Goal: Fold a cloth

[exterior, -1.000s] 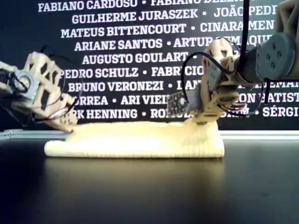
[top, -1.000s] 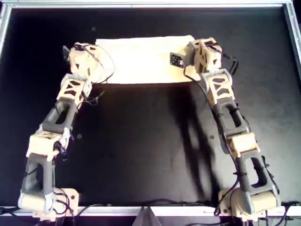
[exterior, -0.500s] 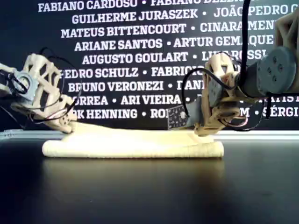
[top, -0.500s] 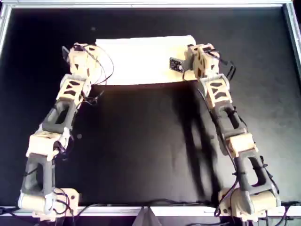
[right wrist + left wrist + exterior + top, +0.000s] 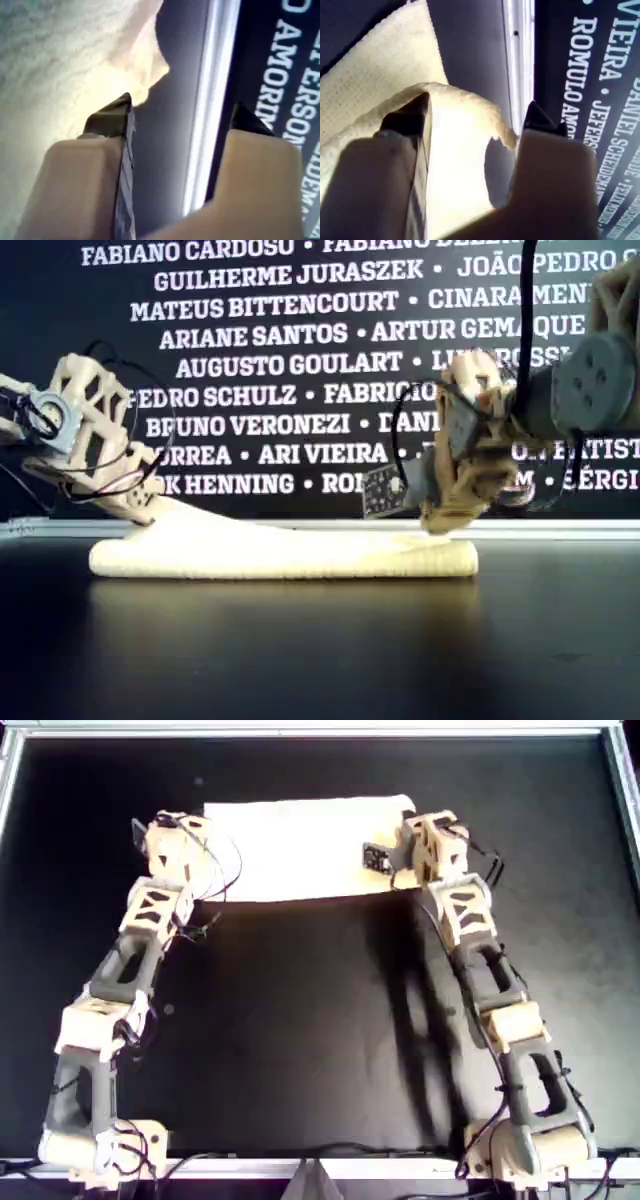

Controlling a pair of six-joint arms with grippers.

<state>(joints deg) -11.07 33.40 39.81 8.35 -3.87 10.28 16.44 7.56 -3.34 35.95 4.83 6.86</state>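
The pale yellow cloth [image 5: 300, 845] lies as a folded rectangle at the far side of the black table and also shows in the exterior view [image 5: 280, 552]. My first gripper [image 5: 412, 825] is at the cloth's right end in the overhead view and low over it in the exterior view [image 5: 445, 525]. It is open [image 5: 477, 112], with a cloth corner [image 5: 460, 130] lying between its jaws. My second gripper [image 5: 185, 825] is at the cloth's left end [image 5: 140, 510]. It is open [image 5: 182, 112], with the cloth's edge [image 5: 60, 50] beside one finger and dark table between the jaws.
The black table [image 5: 300, 1020] has a metal rim [image 5: 320, 730] just beyond the cloth. A dark backdrop with white names [image 5: 300, 340] stands behind the rim. Both arms reach from the near edge along the table's sides.
The cloth's right end in the exterior view has sunk flatter. My first gripper has shifted slightly toward the far side. My second gripper has barely moved.
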